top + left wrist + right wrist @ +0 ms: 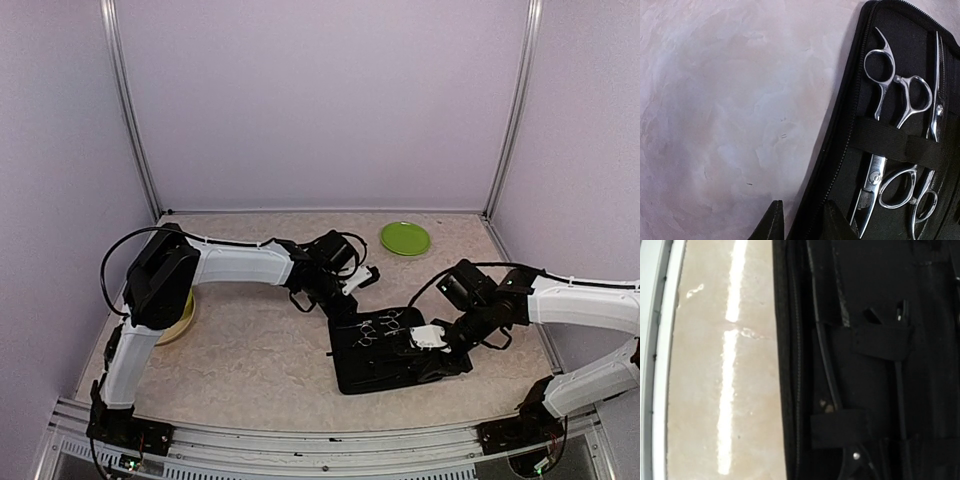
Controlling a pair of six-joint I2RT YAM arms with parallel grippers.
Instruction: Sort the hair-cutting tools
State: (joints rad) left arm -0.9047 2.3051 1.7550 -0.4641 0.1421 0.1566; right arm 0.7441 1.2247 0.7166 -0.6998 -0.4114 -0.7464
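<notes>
The left gripper (805, 225) is partly open, with the zipper edge of the black case (905, 30) between its fingertips. The two silver scissors (875, 172) lie just ahead to its right, inside the case under a strap (885, 140). The right gripper (432, 340) is over the case's other half; how far it is open I cannot tell.

Scissors (883, 97): bright polished metal, mirror-glossy, smooth. Case (905, 30) lining: black cloth, matt, fine weave, with a toothed zip (856, 87) along its rim. Holding strap (890, 142): black woven elastic, ribbed, matt. Table (740, 110): pale marbled top, smooth, low sheen; the right wrist view shows a bright streak of light reflected off it. Green plate (405, 238): smooth, slightly glossy, material unclear. On the left gripper (802, 222), fingers (771, 225) are matt black and plastic-looking.
</notes>
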